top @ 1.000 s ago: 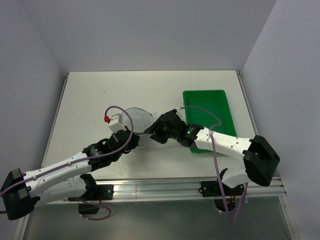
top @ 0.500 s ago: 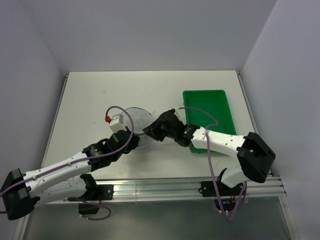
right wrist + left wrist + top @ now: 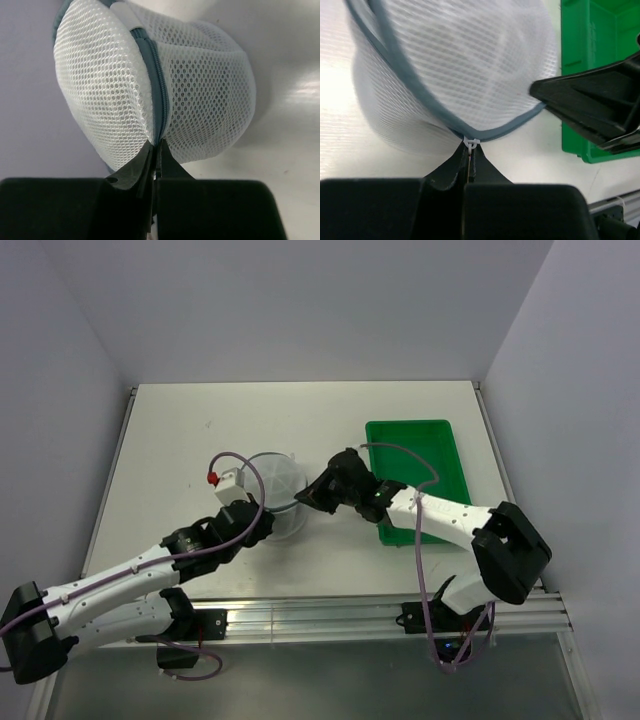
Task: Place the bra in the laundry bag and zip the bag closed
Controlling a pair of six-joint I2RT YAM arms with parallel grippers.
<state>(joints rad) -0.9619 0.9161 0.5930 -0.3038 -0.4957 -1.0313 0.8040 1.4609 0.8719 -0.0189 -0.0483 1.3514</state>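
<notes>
**Both grippers pinched on the laundry bag at table centre**

The laundry bag (image 3: 278, 490) sat on the table, left of the green tray and apart from it. It was a white mesh cylinder with a grey zipper rim. In the left wrist view the bag (image 3: 460, 65) filled the upper frame, and a white tab (image 3: 471, 143) sat on the zipper band at its low point. In the right wrist view the bag (image 3: 165, 85) showed a zipper line running down between two bulging mesh halves. What was inside could not be made out through the mesh, and the bra could not be picked out in any view.

The left gripper (image 3: 257, 524) was at the bag's near side. In its own view the left gripper (image 3: 470, 150) had its fingers pressed together on the white tab. The right gripper (image 3: 308, 498) was at the bag's right side. In its own view the right gripper (image 3: 156, 150) was clamped on the zipper seam, jaws closed with mesh between them. It also showed as a black wedge (image 3: 590, 107) touching the bag's right edge.

The table (image 3: 300, 420) was a matte white board with pale grey walls behind it and on both sides. An aluminium rail (image 3: 350, 615) ran along the near edge.

The green tray (image 3: 415, 440) lay on the right. Its floor showed plain green where the right arm did not cross its near left corner.
</notes>
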